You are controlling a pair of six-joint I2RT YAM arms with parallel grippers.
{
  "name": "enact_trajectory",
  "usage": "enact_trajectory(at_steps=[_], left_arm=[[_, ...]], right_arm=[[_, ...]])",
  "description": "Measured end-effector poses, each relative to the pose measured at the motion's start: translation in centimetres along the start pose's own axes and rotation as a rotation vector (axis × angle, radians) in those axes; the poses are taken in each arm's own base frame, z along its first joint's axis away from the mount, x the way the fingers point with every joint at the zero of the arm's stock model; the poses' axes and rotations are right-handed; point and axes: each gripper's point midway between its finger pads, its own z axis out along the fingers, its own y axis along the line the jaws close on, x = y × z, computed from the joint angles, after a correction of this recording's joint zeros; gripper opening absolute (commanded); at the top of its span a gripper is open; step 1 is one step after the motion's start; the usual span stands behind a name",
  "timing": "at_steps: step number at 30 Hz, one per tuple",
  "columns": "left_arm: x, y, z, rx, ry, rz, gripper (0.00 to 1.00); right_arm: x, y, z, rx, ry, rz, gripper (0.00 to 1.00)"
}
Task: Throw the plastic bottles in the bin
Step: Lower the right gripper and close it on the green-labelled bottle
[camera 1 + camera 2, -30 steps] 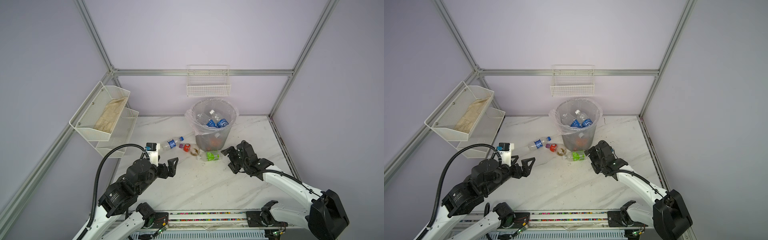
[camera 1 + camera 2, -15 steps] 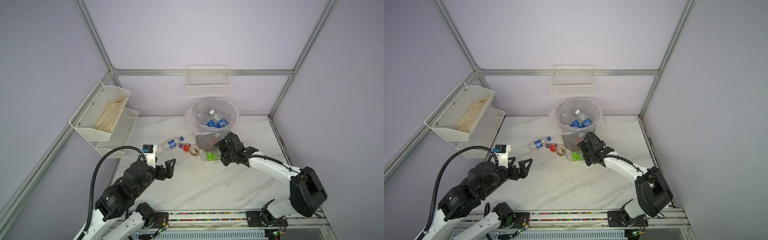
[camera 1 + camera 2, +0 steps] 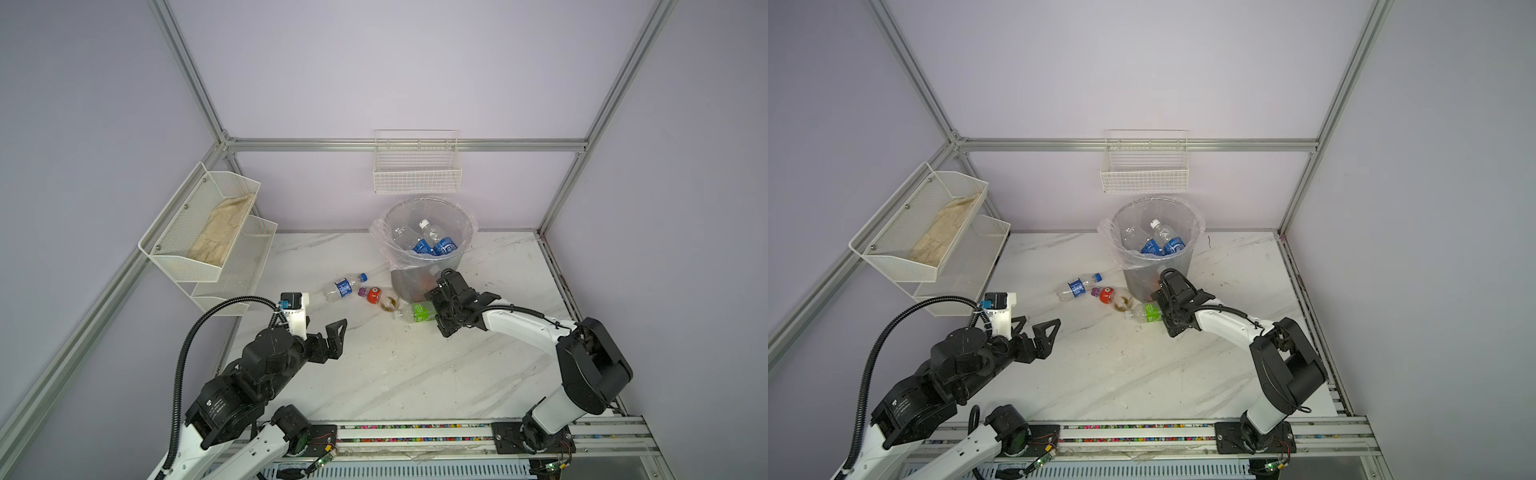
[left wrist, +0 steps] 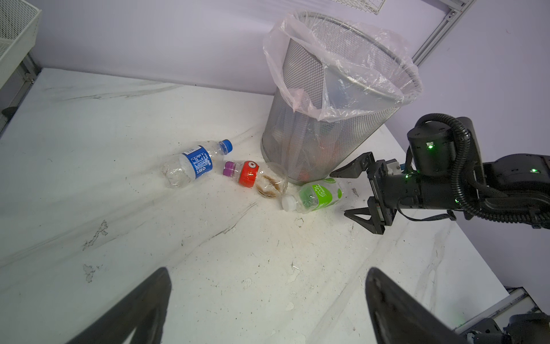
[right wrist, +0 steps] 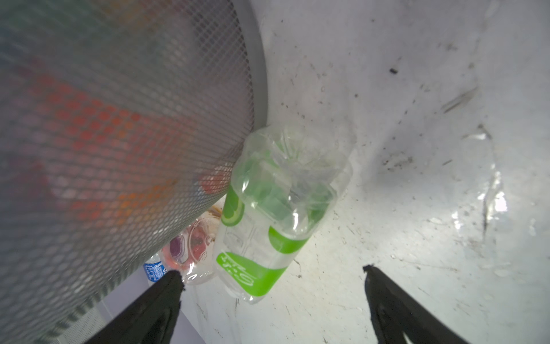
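My right gripper (image 4: 343, 193) gapes wide, empty, at the base of the green bottle (image 4: 320, 195), which lies against the bin (image 4: 297, 143). Closing here, one finger may snag the mesh, or the bottle could squirt out. My left gripper (image 3: 1035, 325) hangs open, empty.

The right arm (image 3: 519, 324) stretches low and far forward, the right gripper (image 4: 340, 194) at its wrist showing jaws spread wide, while the left arm (image 3: 232, 399) sits bent at the elbow, the left gripper (image 3: 1036, 326) held higher, its jaws equally wide.
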Motion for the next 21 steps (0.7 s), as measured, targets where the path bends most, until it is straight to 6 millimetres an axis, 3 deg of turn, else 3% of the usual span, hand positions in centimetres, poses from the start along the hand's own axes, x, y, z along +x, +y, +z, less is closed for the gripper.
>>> enact_trajectory(at_steps=[7,16,21], left_arm=[[0.2,0.3,-0.2,-0.011,0.002,0.002,1.00],[0.6,1.0,-0.8,-0.029,0.002,0.004,1.00],[0.5,1.2,-0.9,-0.034,-0.004,0.004,1.00]], right_arm=[[-0.2,-0.9,2.2,0.056,-0.009,0.009,0.97],[-0.1,-0.6,3.7,0.074,-0.012,0.016,0.97],[0.0,-0.8,4.1,0.080,-0.005,0.017,0.88]])
